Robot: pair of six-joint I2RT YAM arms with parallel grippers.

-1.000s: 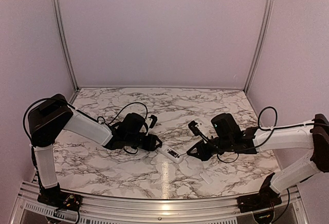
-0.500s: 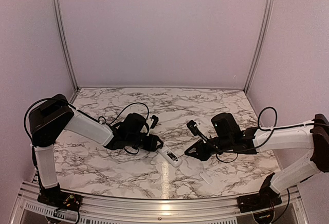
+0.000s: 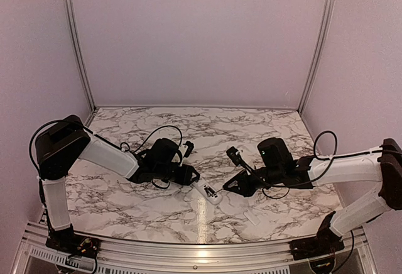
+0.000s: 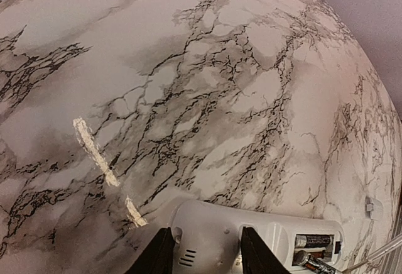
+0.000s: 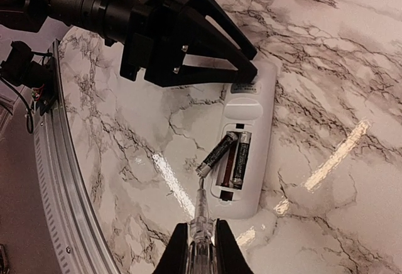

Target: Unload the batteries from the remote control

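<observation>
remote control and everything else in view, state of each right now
remote control: back up, battery bay open
skewed battery: one end out past the bay's edge
second battery: seated in the bay
left hand: shut on remote control
right hand: shut on stick
stick: tip at the skewed battery

The flat tabletop (image 3: 251,123) is white marble-patterned with black and grey veins. The slim plastic remote control (image 5: 251,107) is white; its two small cylindrical batteries (image 5: 240,159) are dark with silvery ends. The thin stick (image 5: 202,224) is translucent pale grey. The left gripper (image 4: 206,249) is black.
</observation>
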